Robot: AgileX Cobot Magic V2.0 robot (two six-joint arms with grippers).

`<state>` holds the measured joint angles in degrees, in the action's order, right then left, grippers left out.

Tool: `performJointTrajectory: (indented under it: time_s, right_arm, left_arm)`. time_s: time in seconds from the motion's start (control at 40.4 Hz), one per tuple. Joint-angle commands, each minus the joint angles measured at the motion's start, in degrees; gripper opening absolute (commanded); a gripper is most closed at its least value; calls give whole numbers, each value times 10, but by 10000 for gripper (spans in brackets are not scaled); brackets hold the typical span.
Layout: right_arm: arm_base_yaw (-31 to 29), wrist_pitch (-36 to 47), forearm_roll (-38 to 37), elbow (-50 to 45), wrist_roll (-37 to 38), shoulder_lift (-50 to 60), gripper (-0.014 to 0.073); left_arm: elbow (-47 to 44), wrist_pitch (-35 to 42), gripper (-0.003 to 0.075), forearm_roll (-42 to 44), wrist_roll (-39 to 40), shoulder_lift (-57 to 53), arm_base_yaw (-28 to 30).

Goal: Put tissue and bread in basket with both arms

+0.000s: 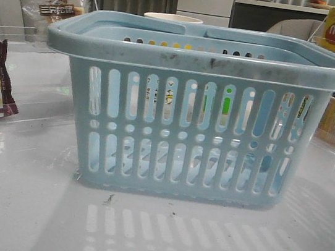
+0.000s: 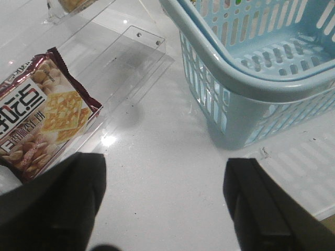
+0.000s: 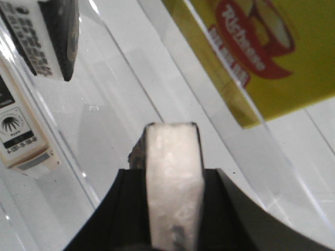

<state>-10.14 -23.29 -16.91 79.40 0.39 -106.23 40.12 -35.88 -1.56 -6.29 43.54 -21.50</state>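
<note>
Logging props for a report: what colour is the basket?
Light blue, with dark scuffs along the rim; the basket shows best in the front view.

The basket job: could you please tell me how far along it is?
Done: nothing visibly; the basket floor seen from the left wrist is bare. In hand: the right claw grips a white packet, probably the tissue. The left claw is open, empty. Both items remain.

Scuffed plastic basket (matt); glossy table
</note>
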Motion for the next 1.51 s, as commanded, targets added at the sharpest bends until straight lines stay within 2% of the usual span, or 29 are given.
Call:
performJointTrajectory:
  time_s: [0.0,0.148,0.346,0.544,0.742,0.965,1.039,1.163,1.262,1.485]
  right_arm:
    - [0,37,-15,20,1,59,162]
    - [17,27,-15,20,1,110,162]
    - [74,1,-2,20,1,192,162]
    - [164,-54,77,20,1,252,162]
    - [263,-126,145,20,1,253,162]
    - [348,-143,152,20,1,210,167]
    - [359,-139,163,20,1,193,212]
    - [360,-124,169,20,1,166,426]
    - [360,-116,169,20,1,161,549]
    - [361,-121,164,-2,-8,211,559]
  left_arm:
    - [16,37,527,-1,-1,-1,-4]
    - [16,37,527,-1,-1,-1,-4]
    - [16,38,527,-1,-1,-1,-4]
    - [16,38,527,-1,-1,-1,-4]
    - [16,38,527,-1,-1,-1,-4]
    - [16,38,527,-1,-1,-1,-4]
    - [16,38,527,-1,-1,-1,-4]
    - [16,38,527,-1,-1,-1,-4]
    - [16,38,527,-1,-1,-1,-4]
    - [16,38,527,-1,-1,-1,-4]
